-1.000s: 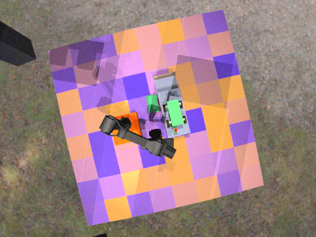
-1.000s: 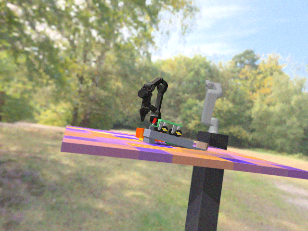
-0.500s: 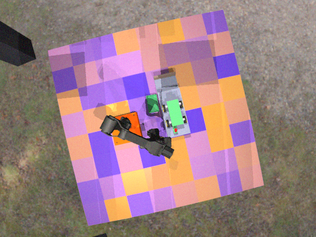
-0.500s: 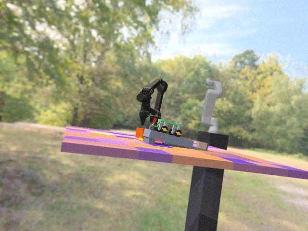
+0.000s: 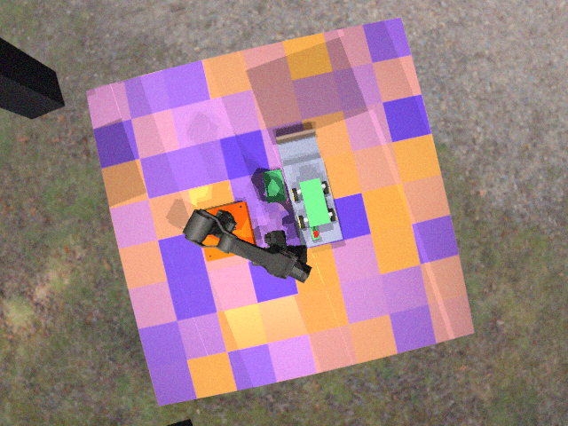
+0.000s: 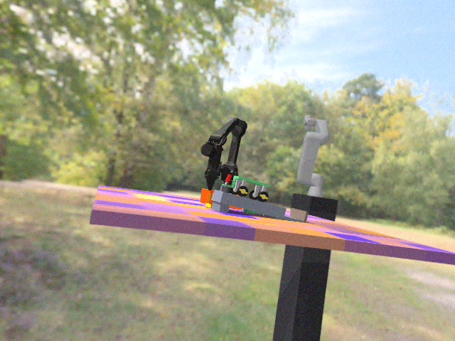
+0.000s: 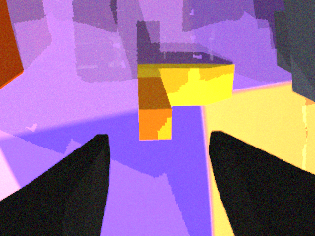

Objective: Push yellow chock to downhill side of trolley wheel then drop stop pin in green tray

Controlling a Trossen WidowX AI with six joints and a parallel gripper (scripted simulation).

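Pincer (image 5: pixel 300 270) (image 6: pixel 210 189) (image 7: pixel 160 144) is part open with nothing in it, near the chock (image 6: pixel 208 204) (image 7: pixel 199 86) on the surface (image 5: pixel 320 293) (image 6: pixel 293 233) (image 7: pixel 54 118) beside the ramp (image 5: pixel 303 167) (image 6: pixel 257 206) (image 7: pixel 300 64). Coming down off-centre, a fingertip could clip the orange handle (image 7: pixel 156 124) and tip it.

Black from shoulder to fingertip

My arm (image 5: pixel 252 252) (image 6: pixel 234 148) is matte black, going charcoal grey where light catches it. I have a fat, rounded housing (image 5: pixel 199 226) (image 6: pixel 240 126) at the elbow, long angular links and a round drum (image 6: pixel 207 148) near my wrist. My two fingers (image 6: pixel 209 181) are black too, smooth-sided wedges narrowing to blunt tips. Under me sits a bright orange, square-cornered base plate (image 5: pixel 241 207) (image 6: pixel 235 207), dotted with small dark spots near its corners.
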